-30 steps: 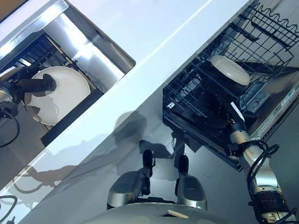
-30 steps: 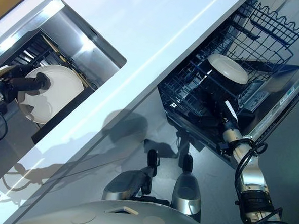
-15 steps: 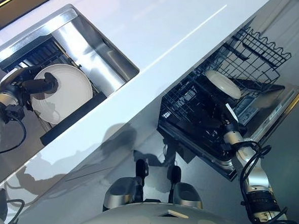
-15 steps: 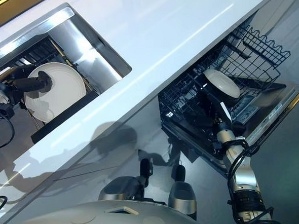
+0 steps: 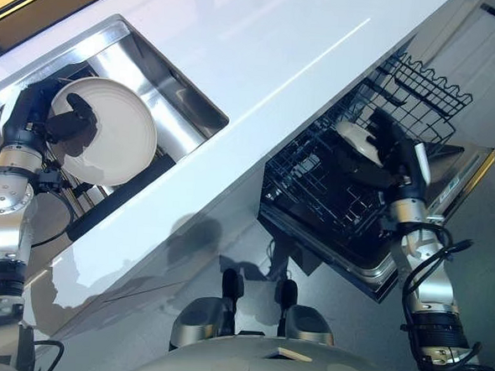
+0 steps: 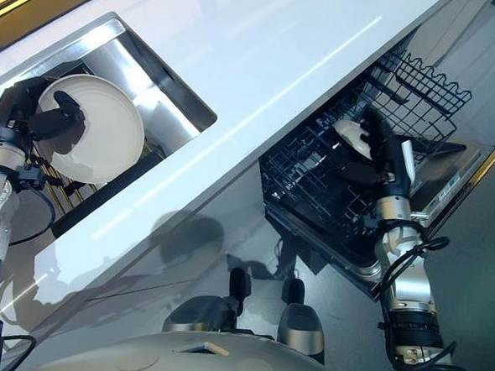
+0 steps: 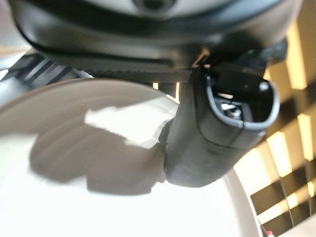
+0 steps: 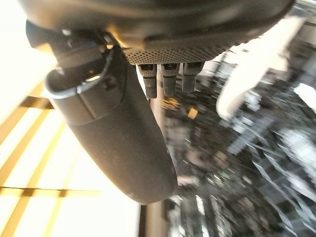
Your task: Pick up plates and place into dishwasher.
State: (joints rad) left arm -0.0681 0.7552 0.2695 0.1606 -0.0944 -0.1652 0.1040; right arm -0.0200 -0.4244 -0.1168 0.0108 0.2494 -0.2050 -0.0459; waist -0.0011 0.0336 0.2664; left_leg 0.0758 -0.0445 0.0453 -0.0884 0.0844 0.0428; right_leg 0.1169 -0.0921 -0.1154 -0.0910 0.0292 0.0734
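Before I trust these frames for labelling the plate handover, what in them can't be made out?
- Left hand: the fingers behind the white plate are hidden by it in both eye views.
- Right hand: it covers part of the plate in the rack, so contact cannot be judged.
- Dishwasher rack: blurred in the right wrist view, slots unreadable.
- Sink: what lies below the lifted plate is covered by it.

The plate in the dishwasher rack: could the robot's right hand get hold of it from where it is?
Probably yes: the right hand hangs open right beside the plate in the rack, nothing between them.
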